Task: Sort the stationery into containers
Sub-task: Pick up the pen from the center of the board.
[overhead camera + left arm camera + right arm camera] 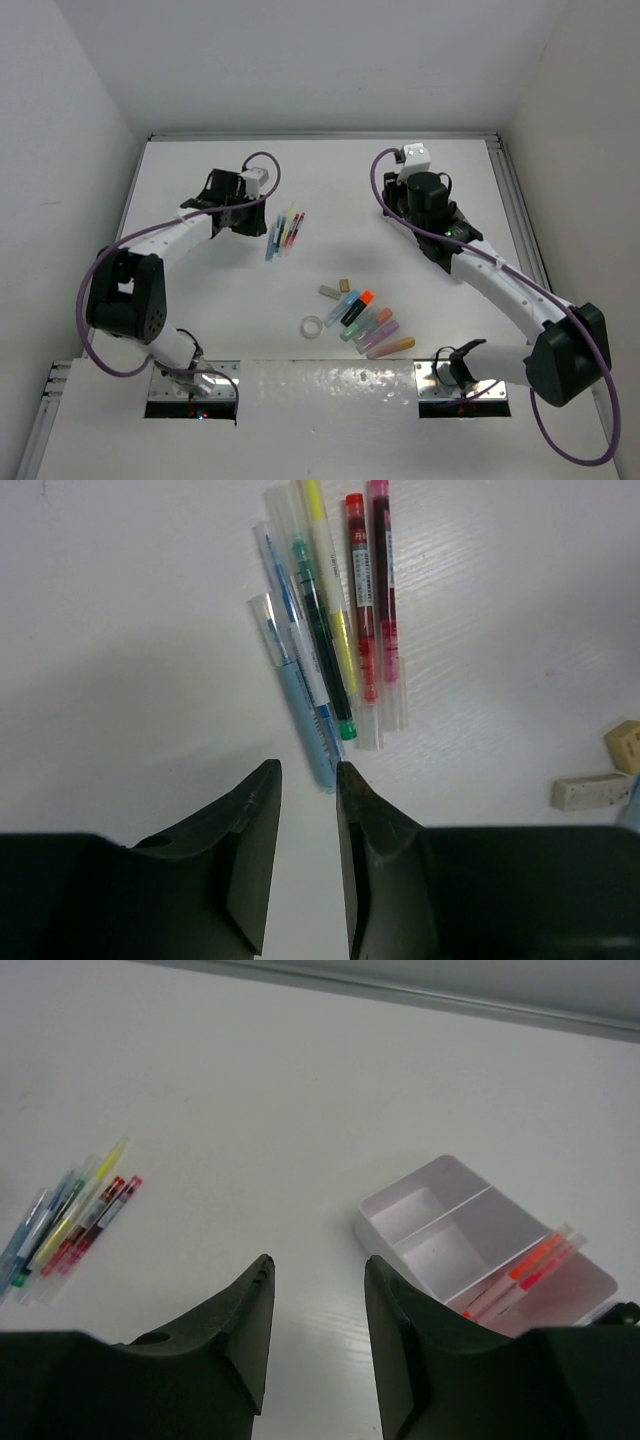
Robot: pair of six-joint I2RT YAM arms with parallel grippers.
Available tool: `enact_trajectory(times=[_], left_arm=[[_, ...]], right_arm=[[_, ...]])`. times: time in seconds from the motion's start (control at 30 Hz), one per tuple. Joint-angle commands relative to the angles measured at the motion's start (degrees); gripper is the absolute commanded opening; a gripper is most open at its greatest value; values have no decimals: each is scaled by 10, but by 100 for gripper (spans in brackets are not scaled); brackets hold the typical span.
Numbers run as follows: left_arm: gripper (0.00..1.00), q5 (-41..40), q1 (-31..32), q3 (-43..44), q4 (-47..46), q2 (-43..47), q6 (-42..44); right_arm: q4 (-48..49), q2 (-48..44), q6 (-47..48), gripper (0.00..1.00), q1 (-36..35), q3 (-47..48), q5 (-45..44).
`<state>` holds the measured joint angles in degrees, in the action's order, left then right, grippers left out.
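Item, far left: left tool (307, 768), black, two-fingered, jaws drawn in to a narrow slit with bare white table (230, 290) showing through it and nothing clamped, as far as I can see. Item, at its mouth: fan of thin clear-barrelled pens (330, 630) in blue, green, yellow, red and pink, lying side by side and touching. The end of the pale blue pen (300, 700) sits right at the fingertips. Risk: a slit this narrow may come down on top of a barrel rather than around it, or nip only the very end. The pen could then pivot, slip out, or shove its neighbours into a roll. Item, middle of table: two small beige block erasers (590, 792), clear tape ring (312, 325) and a cluster of stubby pastel highlighters (365, 322), all loose, none sorted yet. Item, right: right tool (318, 1265), jaws about half apart, empty, hanging over bare table. Item, beside it: pale lilac-white rectangular plastic organizer (412, 1216), one long compartment holding orange and pink pens (520, 1265), the other compartments in view bare. Risk: the organizer is well apart from the fan, and the overhead view does not show it, likely because it is under the right arm. A carry across could meet that arm, and a low right tool could nudge the light tray off its spot.
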<state>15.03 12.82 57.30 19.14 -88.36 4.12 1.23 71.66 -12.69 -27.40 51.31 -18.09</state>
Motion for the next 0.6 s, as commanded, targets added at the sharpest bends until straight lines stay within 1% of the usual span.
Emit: enact_trajectory(times=[0.0,0.07,0.17,0.2,0.23,0.27,0.3,0.33,0.37,0.4,0.43,0.47,0.5,0.57], left_arm=[[27,4,5,45,35,-36,25],[26,-3,0,60,49,-44,19],[25,-1,-18,50,42,-27,-2],[25,-1,-28,48,45,-14,-8],[24,-8,-33,48,50,-7,-8],[24,-10,-38,48,57,-2,-8],[25,-15,-43,46,63,8,-3],[26,-19,-53,42,67,14,0],[28,-19,-57,29,64,25,15],[29,-23,-58,20,52,30,21],[30,-28,-54,4,43,35,28],[33,-27,-48,-4,33,38,39],[34,-32,-29,-9,18,38,42],[37,-30,-11,-15,0,33,43]], right_arm=[[3,-18,-23,41,-11,-12,2],[-7,-6,-37,40,-20,-5,2],[-50,36,-88,39,-44,51,2],[-79,81,-110,39,-49,105,3],[-97,108,-120,40,-57,136,2],[-115,137,-131,44,-71,175,2],[-155,203,-148,45,-79,212,2],[-178,238,-153,45,-87,293,1],[-223,303,-167,45,-99,334,-3],[-242,335,-175,46,-106,369,-7],[-258,361,-182,46,-112,431,-8],[-270,384,-201,46,-120,457,-6],[-279,420,-210,47,-125,488,-2],[-274,440,-218,46,-136,499,4]])
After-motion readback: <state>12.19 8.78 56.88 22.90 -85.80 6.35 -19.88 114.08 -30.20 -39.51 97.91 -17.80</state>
